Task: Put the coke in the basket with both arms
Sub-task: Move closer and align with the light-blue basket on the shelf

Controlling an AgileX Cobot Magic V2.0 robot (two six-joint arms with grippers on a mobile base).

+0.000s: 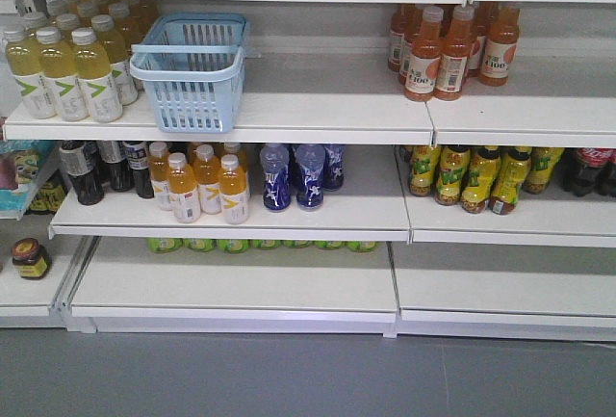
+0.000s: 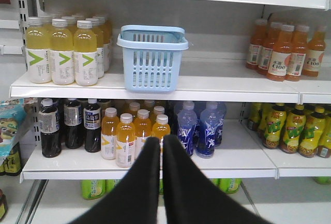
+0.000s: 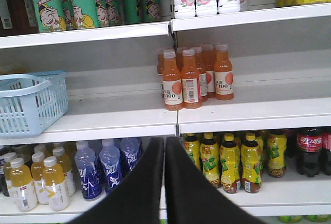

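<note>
Off to the right of the right claw (image 3: 165,140), right at the edge of its wrist view, there's the coke (image 3: 309,150): red label, dark cola, standing upright on the lower shelf (image 3: 295,193). A bunch of yellow bottles (image 3: 230,162) stands between it and the claw. That claw is clenched, both fingers pressed together with barely a sliver between them and nothing in it. Up and to the left of it is the basket (image 3: 28,102), light blue, sitting on the shelf above and well apart from the coke.

The left claw (image 2: 161,140) is clamped closed too, and empty. From its own camera the basket is pretty much straight above the tips, upright, with pale yellow bottles (image 2: 62,53) to its left. Just past that claw's tips are some orange bottles (image 2: 126,138) and, a bit to the right, blue bottles (image 2: 199,131). Neither claw is touching any of it
</note>
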